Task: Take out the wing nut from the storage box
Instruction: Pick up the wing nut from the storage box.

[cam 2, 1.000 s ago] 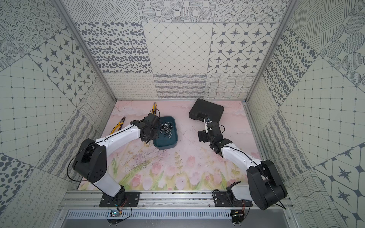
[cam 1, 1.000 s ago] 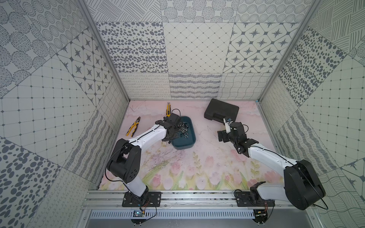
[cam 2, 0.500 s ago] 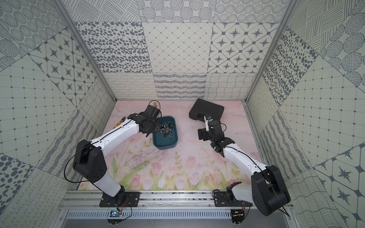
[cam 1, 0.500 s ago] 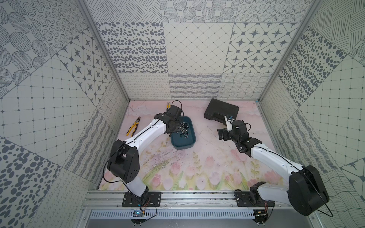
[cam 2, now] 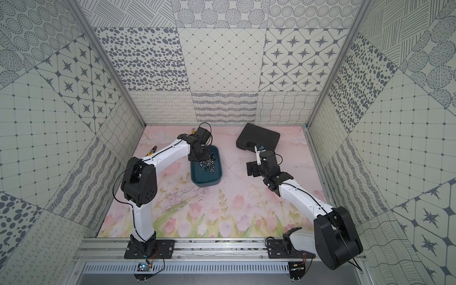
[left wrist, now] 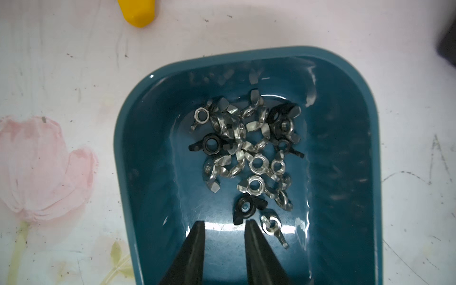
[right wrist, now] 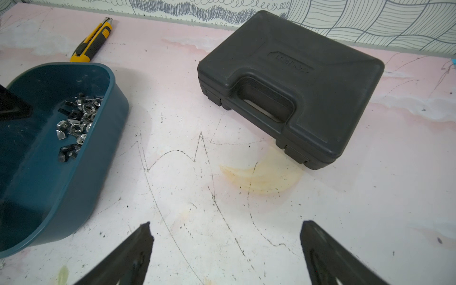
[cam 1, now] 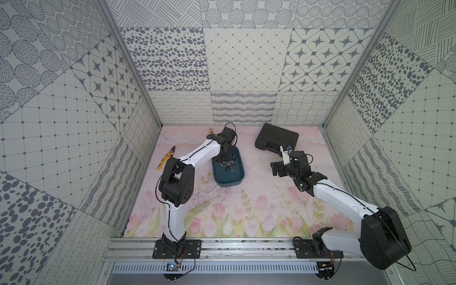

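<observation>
Left of the storage box (left wrist: 345,160) lie pliers (cam 1: 167,158), out of the way. Inside the box the left gripper (left wrist: 224,225) holds its fingers a narrow gap apart and empty, likely set tight to pinch one small piece, with a black wing nut (left wrist: 248,206) just off its tips at the edge of the heap of nuts (left wrist: 246,148) on the box floor. Right of the box, the right gripper (right wrist: 225,229) hovers with fingers spread wide and empty, seemingly parked clear.

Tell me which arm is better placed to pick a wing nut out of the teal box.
Left. The left hand is inside the storage box, open, its tips just short of the wing nuts. The right hand hovers open over the table, outside the box.
</observation>
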Controlling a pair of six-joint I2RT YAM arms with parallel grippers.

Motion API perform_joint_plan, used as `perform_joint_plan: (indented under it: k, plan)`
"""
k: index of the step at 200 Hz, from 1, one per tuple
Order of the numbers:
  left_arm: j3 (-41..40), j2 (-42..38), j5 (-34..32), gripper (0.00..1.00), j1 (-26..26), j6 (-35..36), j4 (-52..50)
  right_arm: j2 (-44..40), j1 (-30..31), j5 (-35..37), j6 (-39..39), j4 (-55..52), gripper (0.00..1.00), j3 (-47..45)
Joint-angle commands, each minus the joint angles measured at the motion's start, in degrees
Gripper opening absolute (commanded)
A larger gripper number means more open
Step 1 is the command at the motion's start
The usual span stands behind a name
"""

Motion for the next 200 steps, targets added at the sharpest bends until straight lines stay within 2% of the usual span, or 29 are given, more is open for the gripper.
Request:
perform_joint_plan:
  k: [1,104,200]
  plan:
    - [1.9,2.9,-0.1,0.33,1.0,0.9,-2.7,-0.1,0.2,-1.2,1.1,1.0,0.97,1.8]
    - [2.5,8.6,0.0,0.30,2.7,1.8,0.3,0.8,0.3,-1.6,1.5,1.7,0.97,1.0]
    - [3.9,10.0,1.3,0.27,3.1,4.5,2.2,2.2,0.3,-2.4,2.5,2.8,0.97,0.8]
